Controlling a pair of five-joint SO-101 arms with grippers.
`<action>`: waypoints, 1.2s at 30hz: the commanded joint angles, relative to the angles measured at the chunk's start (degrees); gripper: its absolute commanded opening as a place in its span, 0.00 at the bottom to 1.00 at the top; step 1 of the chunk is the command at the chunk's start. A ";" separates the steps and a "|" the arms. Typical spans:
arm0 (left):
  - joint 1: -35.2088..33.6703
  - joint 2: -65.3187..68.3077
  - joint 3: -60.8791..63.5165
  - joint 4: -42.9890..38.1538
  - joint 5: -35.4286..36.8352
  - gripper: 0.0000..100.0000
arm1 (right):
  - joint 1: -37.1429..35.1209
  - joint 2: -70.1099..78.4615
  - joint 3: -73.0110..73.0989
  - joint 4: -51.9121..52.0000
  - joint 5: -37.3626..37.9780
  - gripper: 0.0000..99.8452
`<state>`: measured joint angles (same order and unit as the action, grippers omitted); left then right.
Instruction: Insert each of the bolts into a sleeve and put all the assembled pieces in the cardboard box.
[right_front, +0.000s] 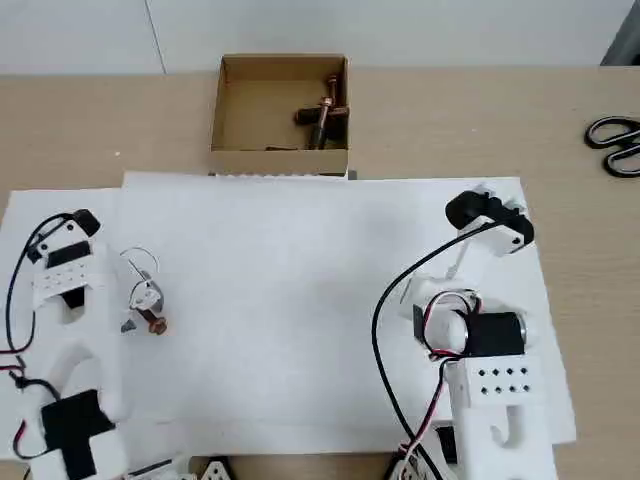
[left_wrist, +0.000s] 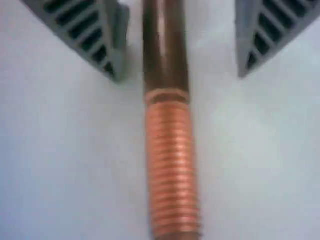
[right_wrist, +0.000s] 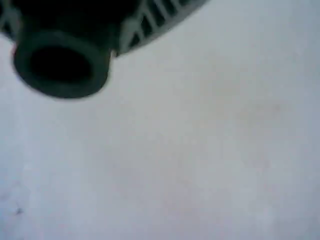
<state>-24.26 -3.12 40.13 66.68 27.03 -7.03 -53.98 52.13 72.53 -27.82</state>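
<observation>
A copper bolt (left_wrist: 167, 150) lies on the white paper, its threaded end nearest the left wrist camera. My left gripper (left_wrist: 180, 74) is open and straddles the bolt's smooth shank, with a gap on each side. From above, that gripper (right_front: 140, 303) is at the paper's left side with the bolt (right_front: 155, 325) just beside it. A black sleeve (right_wrist: 60, 62) hangs above the paper with its open bore showing, and my right gripper (right_wrist: 80, 30) is shut on it. The right arm (right_front: 490, 225) stands at the paper's right side. The cardboard box (right_front: 215, 110) at the back holds assembled pieces (right_front: 322, 112).
A large white paper sheet (right_front: 300, 300) covers the table's middle, and nothing lies on it between the two arms. Black scissors (right_front: 615, 140) lie at the far right edge of the wooden table. Cables trail from both arm bases near the front edge.
</observation>
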 joint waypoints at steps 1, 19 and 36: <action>-0.44 0.97 3.21 -2.81 0.53 0.01 | 0.13 -1.01 -0.44 -0.92 -0.26 0.00; -0.44 0.88 -21.58 21.98 31.38 0.01 | -3.21 -1.19 -0.44 -1.27 -0.35 0.00; 9.23 0.97 -28.62 24.00 65.85 0.01 | -3.21 -1.19 -0.35 -1.19 -0.35 0.00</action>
<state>-16.97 -1.80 14.02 91.03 91.91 -9.93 -53.98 52.13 72.53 -27.74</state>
